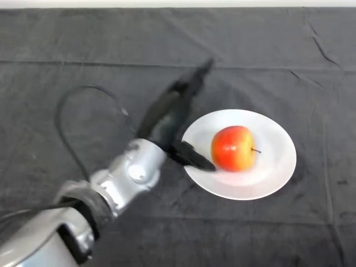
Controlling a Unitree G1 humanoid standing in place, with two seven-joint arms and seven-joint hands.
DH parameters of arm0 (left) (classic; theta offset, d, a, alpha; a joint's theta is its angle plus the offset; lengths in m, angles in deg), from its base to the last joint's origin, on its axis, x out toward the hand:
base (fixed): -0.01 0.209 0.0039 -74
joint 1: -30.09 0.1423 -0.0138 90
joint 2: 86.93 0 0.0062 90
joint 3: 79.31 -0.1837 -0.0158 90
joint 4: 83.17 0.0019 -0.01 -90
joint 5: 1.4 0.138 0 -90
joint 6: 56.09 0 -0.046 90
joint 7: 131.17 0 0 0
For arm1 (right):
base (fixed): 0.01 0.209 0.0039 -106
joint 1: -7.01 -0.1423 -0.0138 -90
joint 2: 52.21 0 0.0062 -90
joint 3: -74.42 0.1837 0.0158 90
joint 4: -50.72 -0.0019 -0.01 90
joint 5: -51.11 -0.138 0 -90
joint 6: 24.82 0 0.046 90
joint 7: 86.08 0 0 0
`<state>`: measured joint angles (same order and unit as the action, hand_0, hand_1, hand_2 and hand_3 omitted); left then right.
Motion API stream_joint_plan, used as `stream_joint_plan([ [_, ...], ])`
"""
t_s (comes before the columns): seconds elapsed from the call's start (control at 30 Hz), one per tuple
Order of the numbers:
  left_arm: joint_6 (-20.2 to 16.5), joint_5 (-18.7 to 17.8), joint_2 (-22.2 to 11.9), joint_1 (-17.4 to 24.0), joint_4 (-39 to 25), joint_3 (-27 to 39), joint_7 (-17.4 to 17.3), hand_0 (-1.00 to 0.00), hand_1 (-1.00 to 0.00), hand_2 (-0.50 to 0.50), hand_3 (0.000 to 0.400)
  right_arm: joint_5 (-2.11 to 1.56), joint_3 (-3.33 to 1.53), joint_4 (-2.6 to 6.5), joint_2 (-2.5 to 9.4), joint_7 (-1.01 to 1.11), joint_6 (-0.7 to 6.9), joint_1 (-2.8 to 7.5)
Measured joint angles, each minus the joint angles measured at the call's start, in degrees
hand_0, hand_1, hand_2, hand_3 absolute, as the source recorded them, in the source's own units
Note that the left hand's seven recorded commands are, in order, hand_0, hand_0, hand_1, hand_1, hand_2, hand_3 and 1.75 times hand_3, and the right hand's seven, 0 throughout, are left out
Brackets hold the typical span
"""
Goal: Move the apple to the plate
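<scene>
Apple on plate, seemingly clear of open hand

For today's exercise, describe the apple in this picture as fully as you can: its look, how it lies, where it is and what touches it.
The apple is round and smooth-skinned, red over most of its surface with a yellow patch low on its right. It lies on its side, its thin dark stem pointing right. It rests on the white plate, slightly left of the plate's middle. The left hand is open, and its thumb reaches over the plate's left rim, ending just short of the apple; whether they touch cannot be told.
</scene>
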<state>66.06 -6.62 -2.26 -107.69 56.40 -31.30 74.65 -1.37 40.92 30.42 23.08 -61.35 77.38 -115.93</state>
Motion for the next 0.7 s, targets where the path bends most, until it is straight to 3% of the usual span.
stream_joint_plan([
  [0.17,2.9,-0.2,-3.4,3.3,-5.9,5.3,2.2,0.0,0.0,0.0,0.0,0.0,-0.05,0.0,0.0,0.0,0.01,0.0],
  [0.37,5.8,-0.6,-7.7,10.9,-10.1,10.6,3.7,0.0,0.0,0.0,0.0,-0.02,-0.04,0.0,0.0,0.0,0.0,0.0],
  [0.7,12.6,-2.2,-14.5,20.3,-11.0,21.8,5.7,0.0,0.0,0.0,0.0,-0.03,-0.05,0.0,0.01,-0.01,-0.01,0.0],
])
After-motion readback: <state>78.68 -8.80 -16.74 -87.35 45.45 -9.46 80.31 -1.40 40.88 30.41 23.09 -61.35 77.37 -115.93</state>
